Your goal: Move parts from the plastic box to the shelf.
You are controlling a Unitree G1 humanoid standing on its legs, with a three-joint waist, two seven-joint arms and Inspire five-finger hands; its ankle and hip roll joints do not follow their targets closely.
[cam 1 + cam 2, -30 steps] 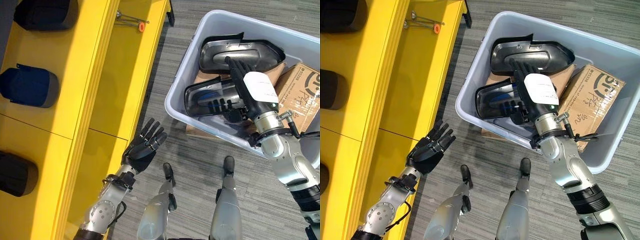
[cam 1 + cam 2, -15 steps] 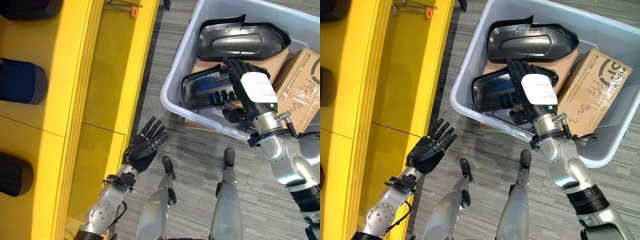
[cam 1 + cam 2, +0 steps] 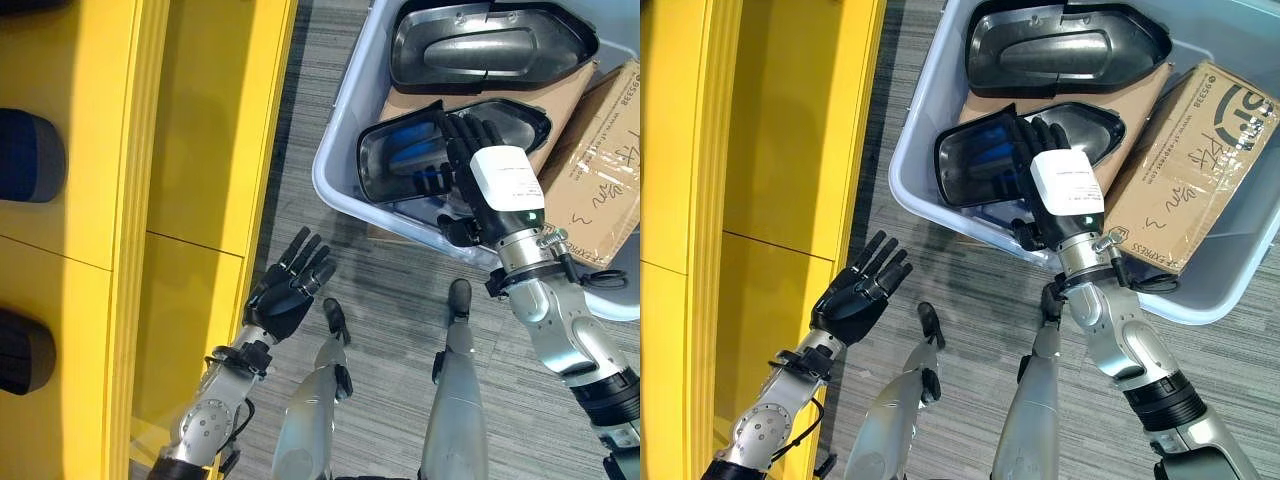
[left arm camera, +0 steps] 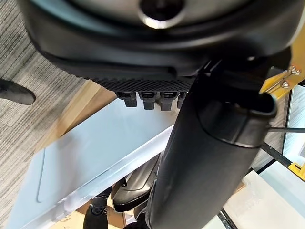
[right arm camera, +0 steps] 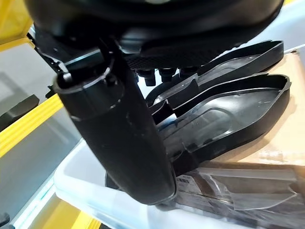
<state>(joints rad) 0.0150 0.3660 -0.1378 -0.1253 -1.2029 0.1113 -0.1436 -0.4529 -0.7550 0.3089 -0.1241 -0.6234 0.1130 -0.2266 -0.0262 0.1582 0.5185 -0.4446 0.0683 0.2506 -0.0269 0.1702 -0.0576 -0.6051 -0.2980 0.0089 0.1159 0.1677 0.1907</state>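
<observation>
A grey plastic box (image 3: 350,110) stands on the floor at the upper right. It holds two black moulded parts, a near one (image 3: 400,160) and a far one (image 3: 490,45), lying on cardboard. My right hand (image 3: 505,185) reaches in over the box's near wall, its fingers straight and held just above the near part, its thumb (image 5: 119,133) down by that part's near edge. It is open and grips nothing. Beside the yellow shelf (image 3: 200,120), my left hand (image 3: 290,290) hovers open above the floor, holding nothing.
Dark rounded parts (image 3: 30,155) (image 3: 25,350) lie on the shelf's upper level at the far left. A cardboard box (image 3: 1200,150) leans in the plastic box's right half. Grey carpet runs between the shelf and the box.
The camera has shifted, sliding shelf and box up the picture. My right hand has come down lower over the near part. The left hand stays as it was.
</observation>
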